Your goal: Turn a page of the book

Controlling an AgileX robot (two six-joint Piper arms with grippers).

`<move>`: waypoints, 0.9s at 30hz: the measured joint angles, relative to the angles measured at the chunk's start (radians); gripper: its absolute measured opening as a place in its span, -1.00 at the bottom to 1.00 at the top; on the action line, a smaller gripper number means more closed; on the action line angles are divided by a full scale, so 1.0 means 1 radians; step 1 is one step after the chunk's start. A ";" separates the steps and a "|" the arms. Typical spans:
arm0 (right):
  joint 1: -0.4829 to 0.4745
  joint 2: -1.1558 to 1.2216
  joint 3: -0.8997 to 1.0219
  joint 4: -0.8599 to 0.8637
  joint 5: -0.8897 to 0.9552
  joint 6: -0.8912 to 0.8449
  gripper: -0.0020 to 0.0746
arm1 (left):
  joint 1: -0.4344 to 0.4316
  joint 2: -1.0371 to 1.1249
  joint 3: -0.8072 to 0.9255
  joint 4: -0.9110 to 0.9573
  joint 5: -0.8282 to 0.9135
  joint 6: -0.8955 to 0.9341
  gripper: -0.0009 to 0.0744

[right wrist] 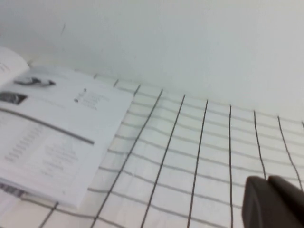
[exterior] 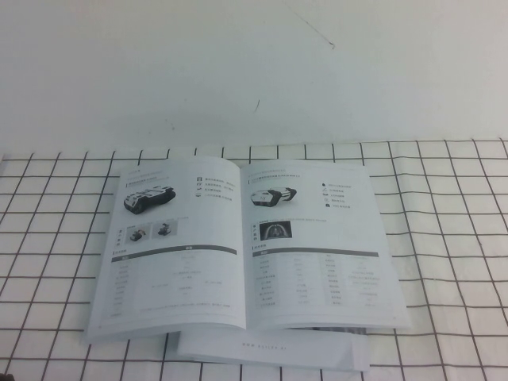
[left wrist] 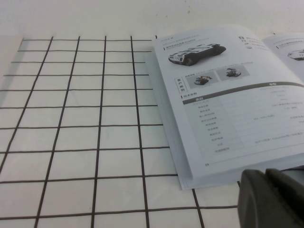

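Note:
The book (exterior: 317,262) lies open and flat on the checked mat, in the middle of the high view. The page (exterior: 171,254) with the black wheeled vehicle photo, two small photos and a grey-banded table lies flat as the left leaf. It also shows in the left wrist view (left wrist: 232,104). My left gripper (left wrist: 266,175) is shut and empty, just off the book's near left corner. My right gripper (right wrist: 267,180) is shut and empty, over the mat to the right of the book (right wrist: 52,137). Neither gripper shows in the high view.
A white mat with a black grid (exterior: 452,238) covers the near part of the table; plain white surface (exterior: 254,71) lies behind. A white flap with a printed line (exterior: 270,345) sticks out under the book's near edge.

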 joint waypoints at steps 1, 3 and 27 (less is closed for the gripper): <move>0.000 0.000 0.035 -0.004 -0.018 0.005 -0.95 | 0.000 0.000 0.000 0.000 0.000 0.000 -0.98; -0.002 0.000 0.063 -0.045 0.011 0.013 -0.95 | 0.000 0.000 0.000 0.000 0.000 0.000 -0.98; -0.002 0.000 0.069 -0.277 0.089 0.279 -0.95 | 0.000 -0.002 0.000 0.002 0.000 0.000 -0.98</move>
